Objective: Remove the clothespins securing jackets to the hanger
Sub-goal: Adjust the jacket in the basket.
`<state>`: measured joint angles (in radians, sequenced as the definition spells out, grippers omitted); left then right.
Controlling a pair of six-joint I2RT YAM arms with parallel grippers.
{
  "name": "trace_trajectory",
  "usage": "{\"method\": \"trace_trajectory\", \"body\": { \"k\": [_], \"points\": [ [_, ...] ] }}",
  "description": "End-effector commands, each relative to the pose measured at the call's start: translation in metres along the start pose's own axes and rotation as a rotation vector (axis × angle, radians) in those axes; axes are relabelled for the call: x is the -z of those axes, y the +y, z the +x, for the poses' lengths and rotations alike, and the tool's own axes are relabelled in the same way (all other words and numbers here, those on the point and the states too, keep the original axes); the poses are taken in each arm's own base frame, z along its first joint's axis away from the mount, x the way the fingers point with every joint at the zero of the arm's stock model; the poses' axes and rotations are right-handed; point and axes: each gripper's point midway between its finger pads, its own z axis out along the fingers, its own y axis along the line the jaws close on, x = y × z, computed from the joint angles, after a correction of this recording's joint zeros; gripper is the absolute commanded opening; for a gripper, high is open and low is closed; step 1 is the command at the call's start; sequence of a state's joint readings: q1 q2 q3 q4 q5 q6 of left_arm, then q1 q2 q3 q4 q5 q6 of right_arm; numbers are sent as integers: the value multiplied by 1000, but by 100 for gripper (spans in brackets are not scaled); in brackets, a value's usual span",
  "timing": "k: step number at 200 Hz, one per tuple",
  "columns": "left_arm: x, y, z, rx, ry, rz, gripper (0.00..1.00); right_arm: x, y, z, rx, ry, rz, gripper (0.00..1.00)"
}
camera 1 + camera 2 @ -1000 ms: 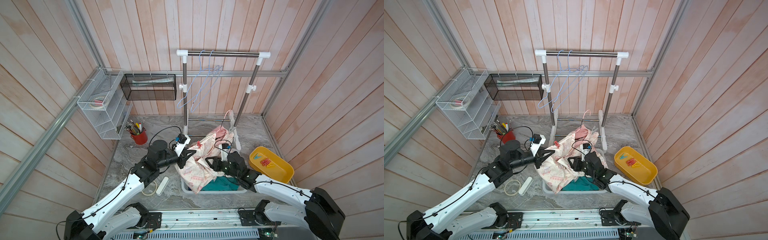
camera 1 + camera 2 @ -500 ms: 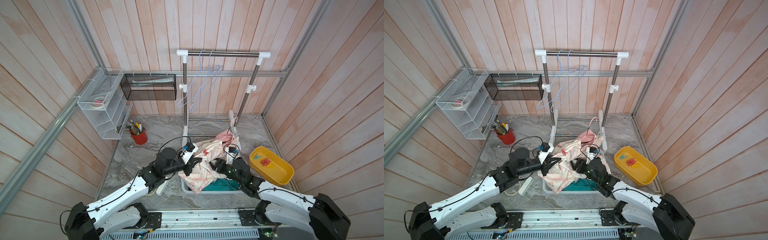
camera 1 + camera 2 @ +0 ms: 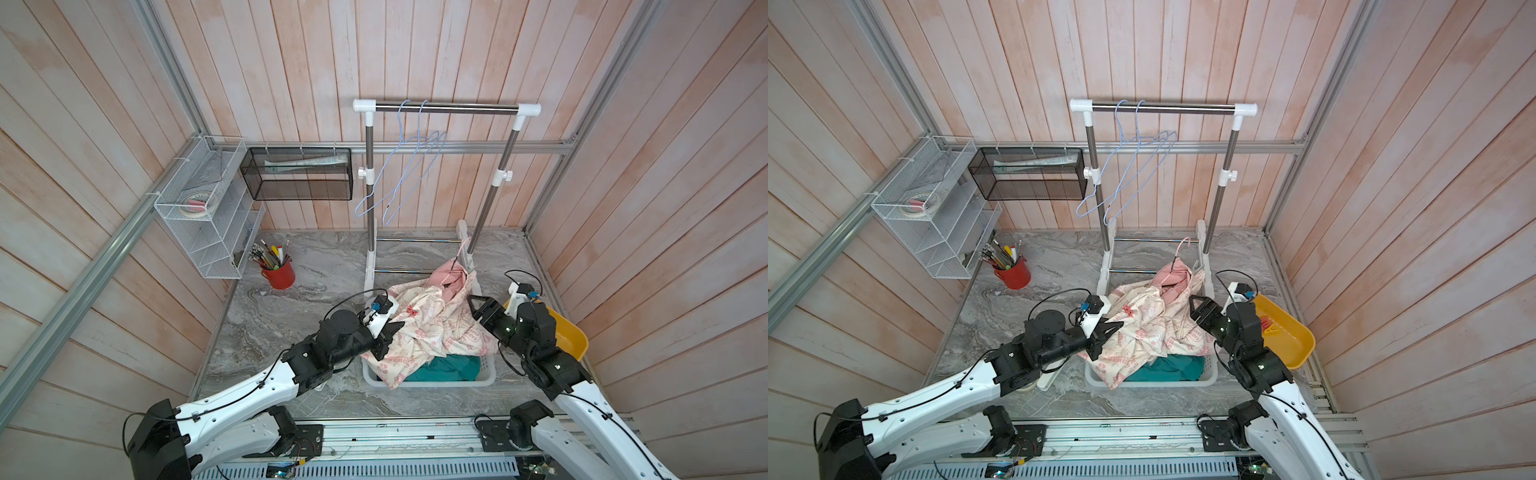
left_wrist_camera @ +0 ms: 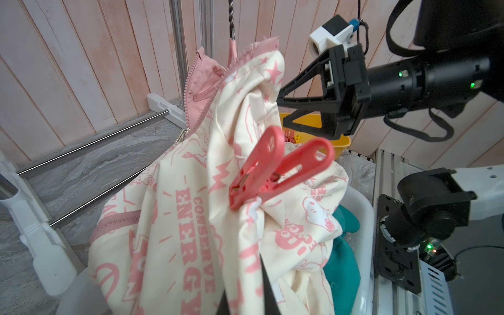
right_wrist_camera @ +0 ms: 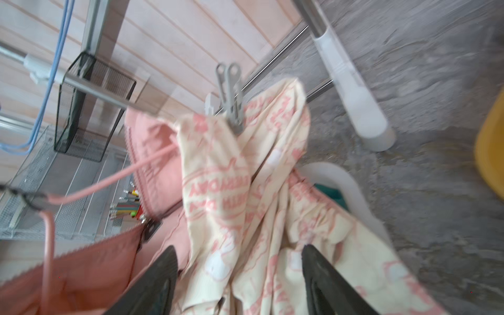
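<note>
A cream pink-printed jacket (image 3: 428, 328) on a pink hanger (image 3: 463, 247) is draped over a white basket (image 3: 490, 376), with a teal jacket (image 3: 453, 368) under it. My left gripper (image 3: 397, 328) (image 4: 245, 297) is shut on a fold of the cream jacket at its left side. A red clothespin (image 4: 272, 169) (image 3: 411, 311) is clipped on the cloth just beyond it. A grey clothespin (image 5: 230, 98) grips the jacket's far edge. My right gripper (image 3: 473, 307) (image 5: 238, 261) is open at the jacket's right side, its fingers (image 5: 163, 264) empty.
The clothes rack (image 3: 446, 109) with empty blue hangers (image 3: 399, 183) stands behind the basket. A yellow tray (image 3: 1291, 332) with red clothespins (image 3: 1266, 322) sits right of my right arm. A red pencil cup (image 3: 278, 274) and wire shelves (image 3: 203, 216) are at the left.
My right gripper has opened and drawn back to the right, off the jacket. My left gripper, still shut on the cloth, has shifted a little right and nearer.
</note>
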<state>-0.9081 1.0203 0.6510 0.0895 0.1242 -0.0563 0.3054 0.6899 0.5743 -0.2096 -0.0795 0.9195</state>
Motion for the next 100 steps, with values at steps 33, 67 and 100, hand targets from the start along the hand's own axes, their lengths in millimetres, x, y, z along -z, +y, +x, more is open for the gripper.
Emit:
{"method": "trace_trajectory", "body": {
  "k": [33,67,100],
  "points": [
    [-8,-17,25,-38,36,-24,0,-14,4,-48,-7,6,-3,76],
    [-18,-35,41,-51,58,11,0,-31,19,-69,3,-12,-18,75],
    [-24,-45,53,-43,64,47,0,-52,7,-72,6,18,53,69]
  ]
}}
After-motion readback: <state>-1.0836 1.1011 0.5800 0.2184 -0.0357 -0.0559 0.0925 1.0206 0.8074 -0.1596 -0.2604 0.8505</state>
